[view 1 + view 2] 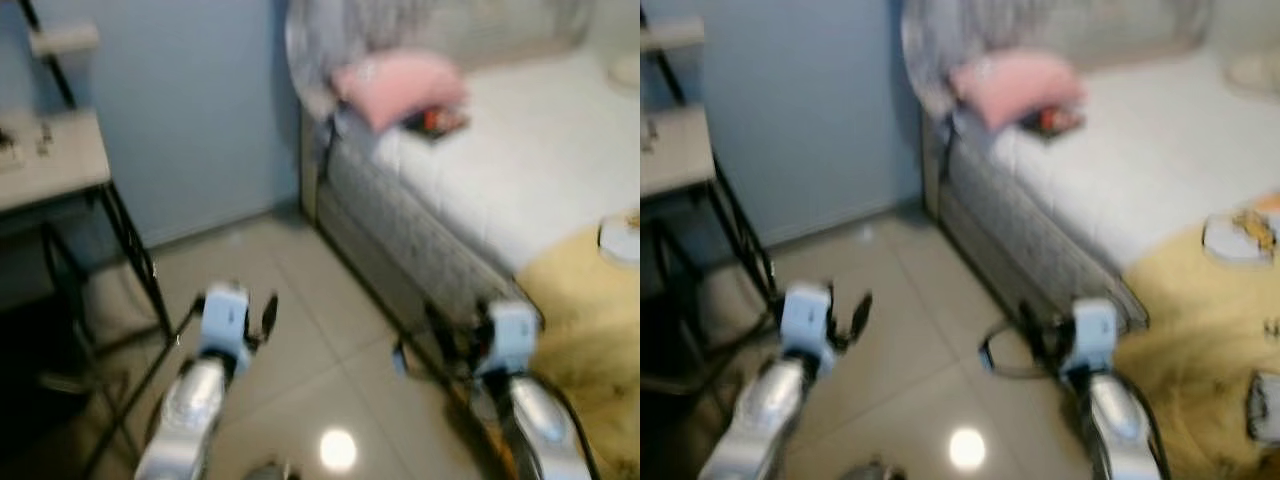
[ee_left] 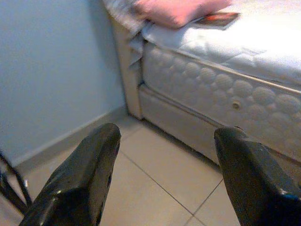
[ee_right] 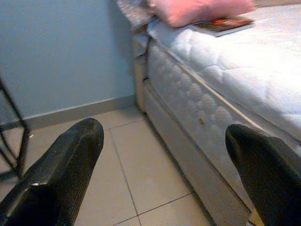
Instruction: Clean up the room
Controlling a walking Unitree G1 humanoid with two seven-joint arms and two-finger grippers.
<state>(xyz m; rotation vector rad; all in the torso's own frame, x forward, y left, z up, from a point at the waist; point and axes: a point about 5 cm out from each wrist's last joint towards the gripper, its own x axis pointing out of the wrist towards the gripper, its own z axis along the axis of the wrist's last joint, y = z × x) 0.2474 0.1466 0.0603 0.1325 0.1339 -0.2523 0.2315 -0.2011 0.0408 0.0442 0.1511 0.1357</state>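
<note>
A pink pillow [image 1: 400, 85] lies at the head of the white bed [image 1: 540, 150], with a red-covered book [image 1: 436, 122] beside it. The same pillow [image 3: 197, 10] and book [image 3: 221, 24] appear in the right wrist view. A yellow blanket [image 1: 590, 320] covers the bed's near end, with a pale object [image 1: 620, 240] on it. My left gripper [image 1: 240, 320] hangs open over the tiled floor. My right gripper [image 1: 440, 345] is open near the bed's side, holding nothing. Both head views are blurred.
A black-framed desk with a pale top [image 1: 50, 160] stands at the left against the blue wall [image 1: 190, 110]. The bed base [image 2: 197, 122] runs along the right. Tiled floor [image 1: 300, 370] lies between desk and bed.
</note>
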